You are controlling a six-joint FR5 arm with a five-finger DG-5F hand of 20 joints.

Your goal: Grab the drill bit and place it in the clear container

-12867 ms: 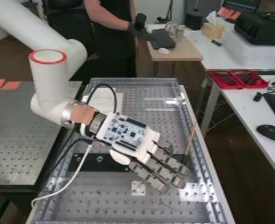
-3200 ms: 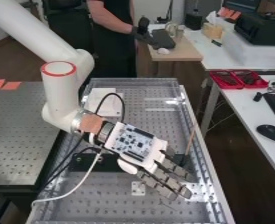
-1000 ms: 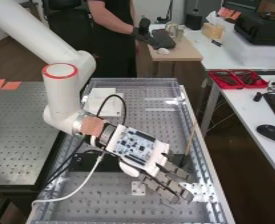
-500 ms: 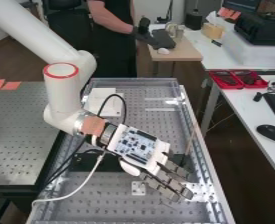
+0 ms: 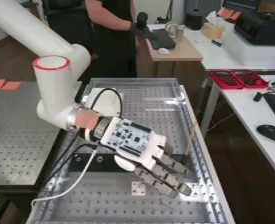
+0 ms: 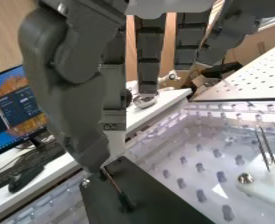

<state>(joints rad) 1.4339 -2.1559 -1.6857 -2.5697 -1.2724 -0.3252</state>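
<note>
The hand (image 5: 159,170) is above the tray, its fingers straight and pointing toward the near right. In the wrist view the hand (image 6: 149,55) has its fingers extended and its thumb apart from them. A thin rod, apparently the drill bit (image 6: 113,182), stands at the black plate (image 6: 144,195), its upper end by the thumb's tip; whether they touch, I cannot tell. In the high view the black plate (image 5: 98,163) lies partly under the hand. A large clear-walled tray (image 5: 136,80), apparently the clear container, surrounds the perforated surface.
A thin brownish stick (image 5: 190,140) rises just beyond the fingers. Small white brackets (image 5: 138,188) sit on the perforated surface, and a white box (image 5: 108,102) is farther back. Cables loop beside the wrist. Red bins (image 5: 237,79) and a mouse (image 5: 271,133) are on the right-hand desk.
Over the last half second the arm and hand have shifted a little toward the back left, after holding nearly still. The fingers remain straight.
</note>
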